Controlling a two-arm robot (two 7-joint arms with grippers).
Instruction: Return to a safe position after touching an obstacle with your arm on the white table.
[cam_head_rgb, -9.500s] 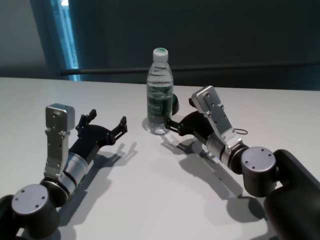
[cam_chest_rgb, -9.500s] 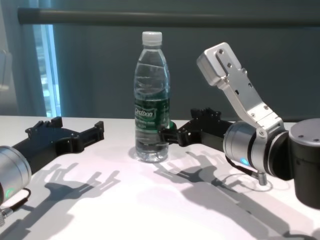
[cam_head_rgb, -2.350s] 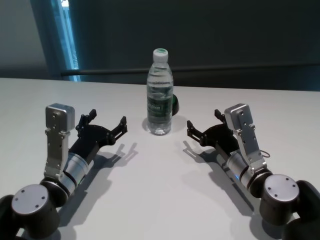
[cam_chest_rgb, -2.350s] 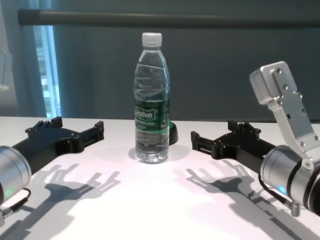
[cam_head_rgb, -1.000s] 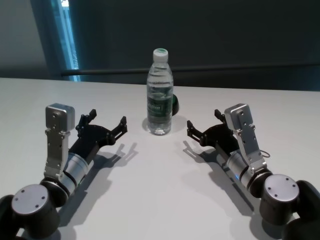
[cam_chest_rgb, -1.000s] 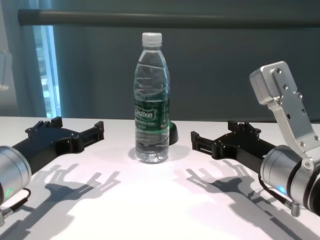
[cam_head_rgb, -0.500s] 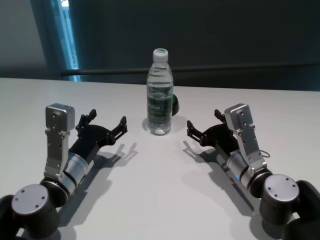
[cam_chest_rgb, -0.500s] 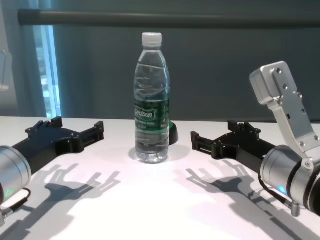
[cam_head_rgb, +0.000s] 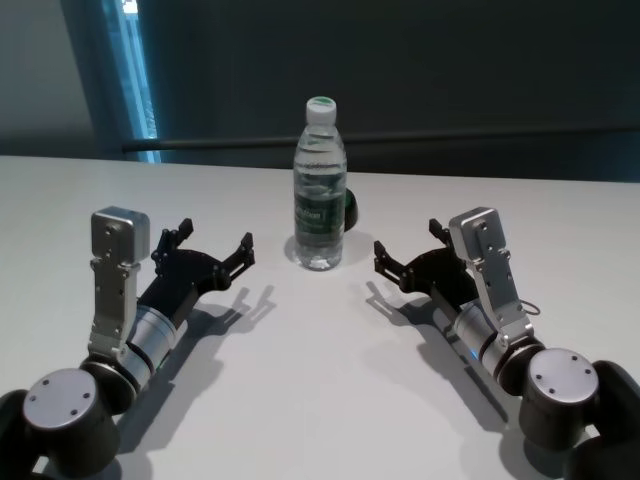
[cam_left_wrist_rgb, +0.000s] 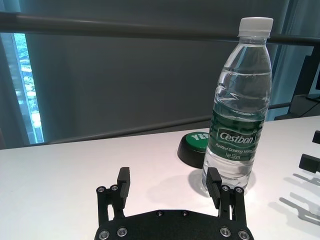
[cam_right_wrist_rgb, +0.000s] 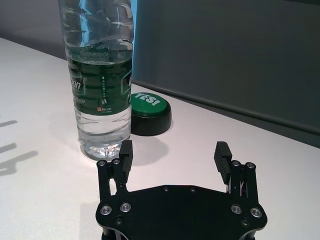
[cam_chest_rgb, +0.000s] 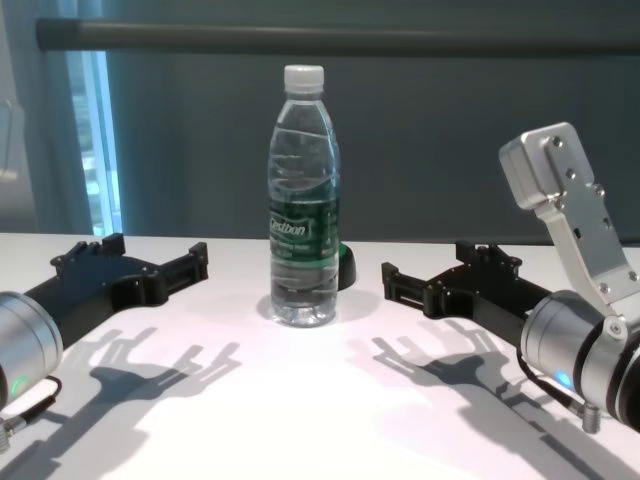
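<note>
The obstacle, a clear water bottle (cam_head_rgb: 320, 190) with a white cap and a green "Cestbon" label, stands upright at the middle of the white table (cam_head_rgb: 320, 390). It also shows in the chest view (cam_chest_rgb: 303, 200), the left wrist view (cam_left_wrist_rgb: 237, 115) and the right wrist view (cam_right_wrist_rgb: 100, 75). My right gripper (cam_head_rgb: 408, 242) is open and empty, resting low to the right of the bottle and clear of it (cam_right_wrist_rgb: 174, 151). My left gripper (cam_head_rgb: 215, 240) is open and empty to the left of the bottle, also apart from it (cam_left_wrist_rgb: 169, 179).
A round green button (cam_head_rgb: 348, 208) with a black base sits just behind the bottle on its right; it also shows in the right wrist view (cam_right_wrist_rgb: 150, 107). A dark rail runs behind the table's far edge. Bare tabletop lies between and before the arms.
Early on the right gripper was against the bottle; it has since drawn back to the right. Over the last seconds nothing has moved. The bottle stayed upright.
</note>
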